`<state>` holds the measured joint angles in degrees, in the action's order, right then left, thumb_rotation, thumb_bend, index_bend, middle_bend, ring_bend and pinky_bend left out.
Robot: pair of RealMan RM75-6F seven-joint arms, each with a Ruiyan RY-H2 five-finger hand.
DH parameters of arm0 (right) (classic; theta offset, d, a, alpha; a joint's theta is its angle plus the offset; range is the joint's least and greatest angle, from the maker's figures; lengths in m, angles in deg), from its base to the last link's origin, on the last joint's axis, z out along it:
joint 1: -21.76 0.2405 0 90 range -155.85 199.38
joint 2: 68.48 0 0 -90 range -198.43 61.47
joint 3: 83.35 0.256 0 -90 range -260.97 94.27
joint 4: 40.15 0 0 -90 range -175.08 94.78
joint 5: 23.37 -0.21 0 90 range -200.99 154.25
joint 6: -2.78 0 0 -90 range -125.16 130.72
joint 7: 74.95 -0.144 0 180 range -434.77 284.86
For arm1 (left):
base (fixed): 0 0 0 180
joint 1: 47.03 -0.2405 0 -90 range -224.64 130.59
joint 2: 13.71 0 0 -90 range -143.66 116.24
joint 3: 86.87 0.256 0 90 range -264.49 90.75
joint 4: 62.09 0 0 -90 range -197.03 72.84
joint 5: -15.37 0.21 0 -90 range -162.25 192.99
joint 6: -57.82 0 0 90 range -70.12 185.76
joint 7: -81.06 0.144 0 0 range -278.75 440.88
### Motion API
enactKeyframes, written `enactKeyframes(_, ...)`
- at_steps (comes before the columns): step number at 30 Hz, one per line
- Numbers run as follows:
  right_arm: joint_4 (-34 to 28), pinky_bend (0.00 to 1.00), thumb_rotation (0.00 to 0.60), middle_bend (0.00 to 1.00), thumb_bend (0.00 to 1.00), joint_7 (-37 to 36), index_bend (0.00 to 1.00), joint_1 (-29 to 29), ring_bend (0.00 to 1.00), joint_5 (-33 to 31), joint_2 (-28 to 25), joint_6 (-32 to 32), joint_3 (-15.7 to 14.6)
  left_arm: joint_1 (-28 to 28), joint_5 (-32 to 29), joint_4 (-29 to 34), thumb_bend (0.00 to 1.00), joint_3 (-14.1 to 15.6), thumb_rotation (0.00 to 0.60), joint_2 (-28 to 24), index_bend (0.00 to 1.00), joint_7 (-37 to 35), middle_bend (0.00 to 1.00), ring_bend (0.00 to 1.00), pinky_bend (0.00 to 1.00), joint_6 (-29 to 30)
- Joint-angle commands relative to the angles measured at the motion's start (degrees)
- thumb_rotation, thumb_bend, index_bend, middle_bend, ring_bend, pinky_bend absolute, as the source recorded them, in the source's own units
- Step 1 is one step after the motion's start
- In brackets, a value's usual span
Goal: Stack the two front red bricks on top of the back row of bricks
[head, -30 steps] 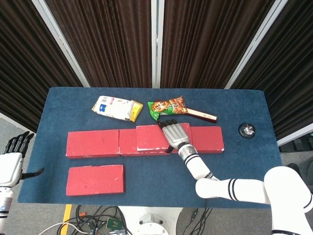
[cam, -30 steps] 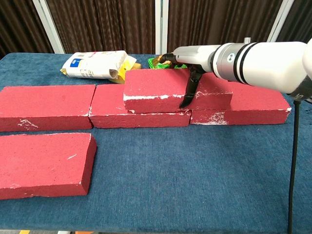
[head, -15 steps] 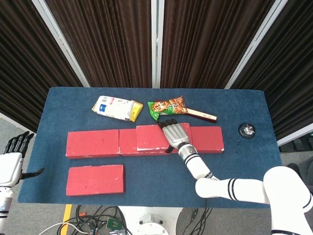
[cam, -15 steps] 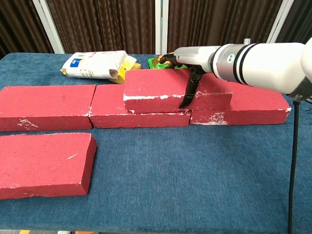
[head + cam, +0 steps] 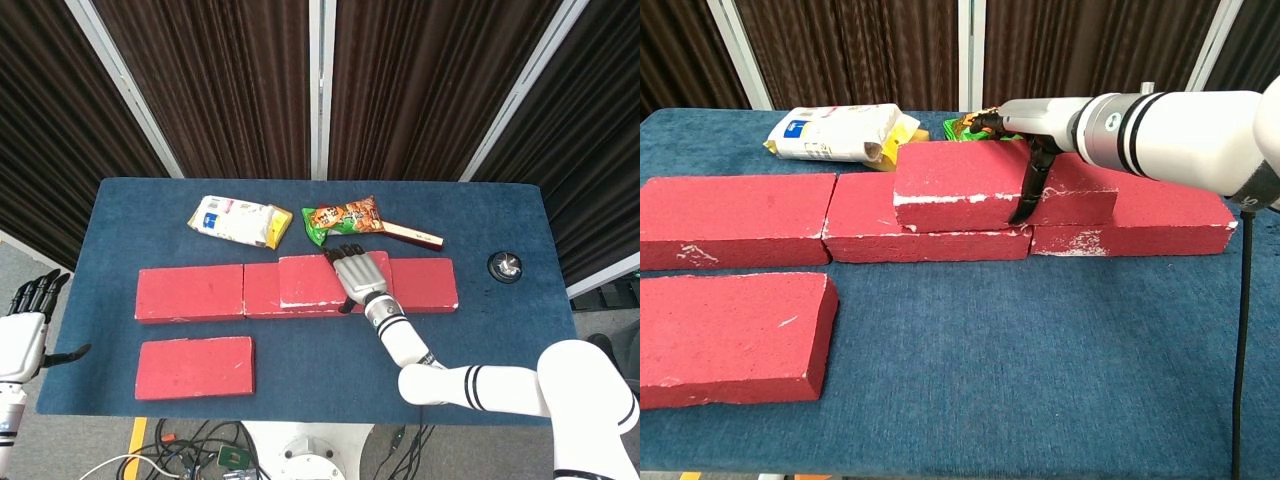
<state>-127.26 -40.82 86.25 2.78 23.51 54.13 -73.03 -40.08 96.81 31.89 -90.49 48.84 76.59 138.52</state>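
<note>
Nothing has visibly moved since the earlier frames. On the desk [image 5: 300, 350], the back row of bricks [image 5: 190, 294] carries one stacked brick [image 5: 960, 185]; the other front brick [image 5: 195, 367] lies near the front-left corner. Right hand [image 5: 356, 272] rests flat on the stacked brick, fingers [image 5: 1026, 195] open. Left hand [image 5: 22, 335] hangs beyond the desk's left edge, fingers spread.
</note>
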Motion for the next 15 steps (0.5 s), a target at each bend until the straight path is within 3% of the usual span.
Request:
enactKeyframes(1, -0.15, 0.03, 0.600, 0.12, 0.00, 0.10, 0.00, -0.01, 0.05, 0.00, 0.02, 0.26, 0.01, 0.04, 0.01, -0.05, 0.00, 0.01, 0.600, 0.03, 0.00, -0.08, 0.00, 0.00, 0.00, -0.08)
enactKeyframes(15, -0.23, 0.03, 0.600, 0.13, 0.00, 0.75, 0.00, -0.01, 0.05, -0.72, 0.50, 0.96, 0.20, -0.02, -0.03, -0.19, 0.00, 0.10, 0.600, 0.05, 0.00, -0.35, 0.00, 0.00, 0.00, -0.16)
